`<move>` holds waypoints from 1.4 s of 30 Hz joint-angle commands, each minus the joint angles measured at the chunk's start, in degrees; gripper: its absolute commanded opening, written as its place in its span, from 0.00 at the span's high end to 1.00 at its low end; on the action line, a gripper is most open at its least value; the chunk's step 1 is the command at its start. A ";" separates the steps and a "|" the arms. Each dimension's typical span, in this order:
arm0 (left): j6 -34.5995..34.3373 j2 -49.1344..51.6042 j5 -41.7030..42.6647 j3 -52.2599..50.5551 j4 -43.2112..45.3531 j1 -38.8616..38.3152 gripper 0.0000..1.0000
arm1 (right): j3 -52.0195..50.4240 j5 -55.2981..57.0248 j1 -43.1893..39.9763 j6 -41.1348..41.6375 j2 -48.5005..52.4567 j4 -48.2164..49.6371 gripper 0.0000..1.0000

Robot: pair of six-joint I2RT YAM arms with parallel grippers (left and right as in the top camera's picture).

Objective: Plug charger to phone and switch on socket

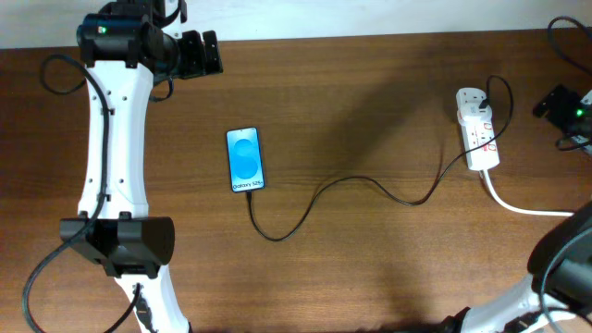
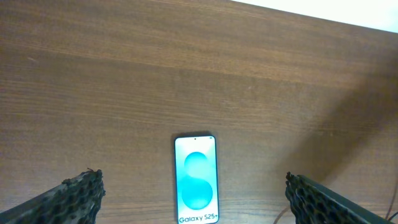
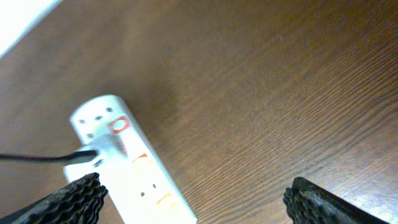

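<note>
The phone (image 1: 245, 160) lies flat on the table left of the middle, blue screen up, dark text at its near end; it also shows in the left wrist view (image 2: 196, 180). The black charger cable (image 1: 370, 185) runs from the phone's near end, where its tip meets the phone's edge, in a loop to the white socket (image 1: 478, 129) at the right. The socket shows in the right wrist view (image 3: 127, 162) with the black charger (image 3: 56, 158) plugged in. My left gripper (image 1: 199, 54) is open and empty, at the far left, beyond the phone. My right gripper (image 1: 562, 104) is open and empty, right of the socket.
The socket's thick white cable (image 1: 523, 206) runs off to the right edge. My left arm (image 1: 116, 157) lies along the table's left side. The right arm's base (image 1: 564, 268) sits at the near right corner.
</note>
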 commanded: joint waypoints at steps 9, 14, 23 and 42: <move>-0.07 -1.25 -0.46 0.48 0.09 0.26 0.01 | 1.25 -6.95 10.99 -7.28 -22.16 -5.79 0.03; -0.07 -1.25 -0.46 0.48 0.09 0.26 0.01 | 1.25 -6.75 21.40 -8.48 -27.91 -10.60 0.03; -0.07 -1.25 -0.46 0.48 0.09 0.26 0.01 | 1.25 -6.82 22.01 -8.41 -35.91 -23.58 0.02; -0.07 -1.25 -0.46 0.48 0.09 0.26 0.01 | -14.80 5.33 29.16 -8.44 -47.15 -13.22 0.02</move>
